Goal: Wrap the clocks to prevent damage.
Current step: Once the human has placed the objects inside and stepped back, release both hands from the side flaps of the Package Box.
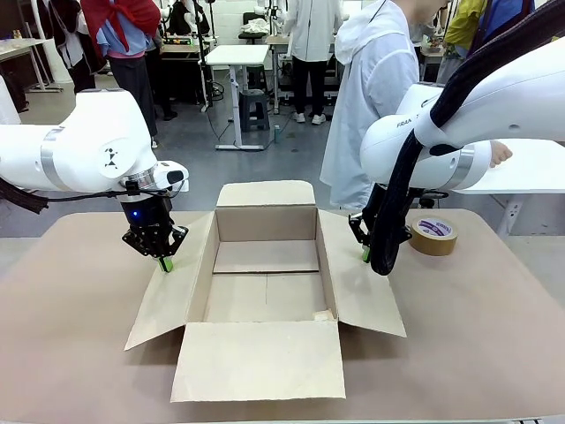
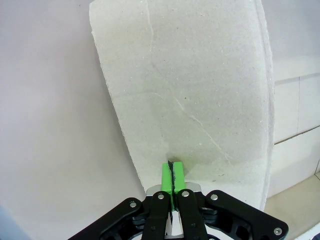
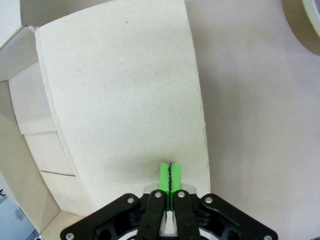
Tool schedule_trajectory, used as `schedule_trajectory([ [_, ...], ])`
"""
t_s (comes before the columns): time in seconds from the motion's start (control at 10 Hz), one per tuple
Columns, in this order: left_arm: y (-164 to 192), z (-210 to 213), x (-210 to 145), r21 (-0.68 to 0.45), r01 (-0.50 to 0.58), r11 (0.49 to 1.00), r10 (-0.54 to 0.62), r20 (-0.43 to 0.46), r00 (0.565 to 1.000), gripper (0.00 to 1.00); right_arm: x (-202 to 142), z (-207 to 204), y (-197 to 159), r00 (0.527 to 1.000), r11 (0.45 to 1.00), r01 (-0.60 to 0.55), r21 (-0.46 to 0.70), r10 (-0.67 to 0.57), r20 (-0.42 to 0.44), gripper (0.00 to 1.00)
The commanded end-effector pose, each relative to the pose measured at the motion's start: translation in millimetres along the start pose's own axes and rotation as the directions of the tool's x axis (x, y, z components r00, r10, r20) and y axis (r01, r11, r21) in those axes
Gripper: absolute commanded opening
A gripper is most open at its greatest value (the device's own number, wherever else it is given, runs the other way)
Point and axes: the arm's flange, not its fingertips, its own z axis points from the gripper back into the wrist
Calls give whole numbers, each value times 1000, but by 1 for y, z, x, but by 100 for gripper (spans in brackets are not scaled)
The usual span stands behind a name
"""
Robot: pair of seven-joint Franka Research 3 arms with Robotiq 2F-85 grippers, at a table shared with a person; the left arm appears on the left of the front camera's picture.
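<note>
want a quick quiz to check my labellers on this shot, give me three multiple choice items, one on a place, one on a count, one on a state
1. Where is the tape roll?
A. on the table, right of the box
B. inside the box
C. on the near flap

2. How many flaps of the box are spread outward?
A. two
B. four
C. none

3. The left gripper is:
A. wide open
B. shut
C. closed around the tape roll

Answers:
1 A, the roll lies on the bare table past the right flap.
2 B, all four flaps lie folded out.
3 B, its green pads meet with nothing between them.
</note>
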Motion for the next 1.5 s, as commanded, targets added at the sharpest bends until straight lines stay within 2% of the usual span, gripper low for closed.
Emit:
schedule_trajectory([
  [0.0, 0, 2, 0, 6, 3, 1000, -3, -4, 1000, 0, -1, -1, 1, 1000, 1000, 13, -25, -13, 5, 0],
  [1.4, 0, 2, 0, 6, 3, 1000, -3, -4, 1000, 0, -1, -1, 1, 1000, 1000, 13, -25, -13, 5, 0],
])
